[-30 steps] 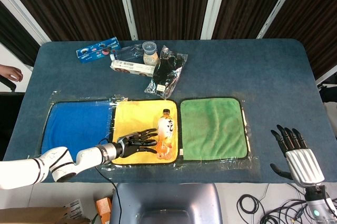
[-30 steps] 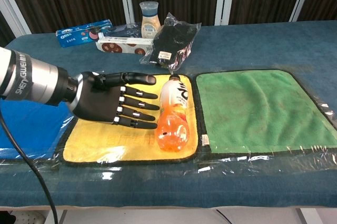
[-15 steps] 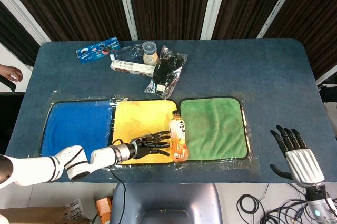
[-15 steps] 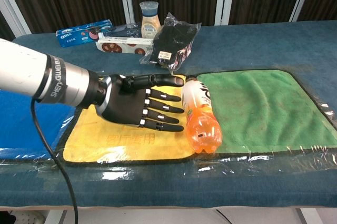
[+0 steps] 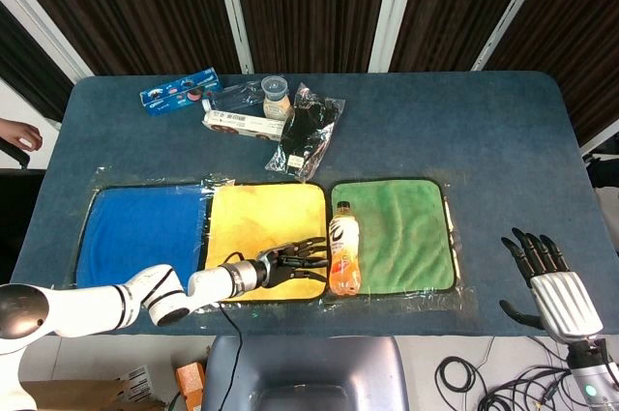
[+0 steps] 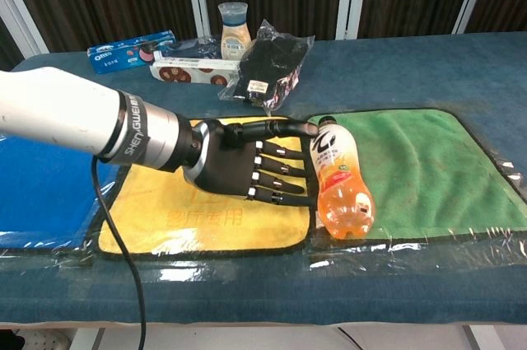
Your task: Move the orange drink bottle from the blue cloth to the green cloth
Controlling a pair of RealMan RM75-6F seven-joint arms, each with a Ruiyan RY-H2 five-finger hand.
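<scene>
Even, bright indoor light and sharp focus in both views.

Light falls from overhead: the clear plastic film along the near edge of the green cloth catches white glare, and the orange drink bottle lying on that cloth's left edge shows small highlights. Shadows are soft and short. Behind the cloth, the dark curtain stays dim.

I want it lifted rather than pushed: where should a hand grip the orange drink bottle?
Probably around the labelled middle of the orange plastic drink bottle, coming from above. It lies on its side on the green cloth's left edge, so the round body offers both flanks.
</scene>
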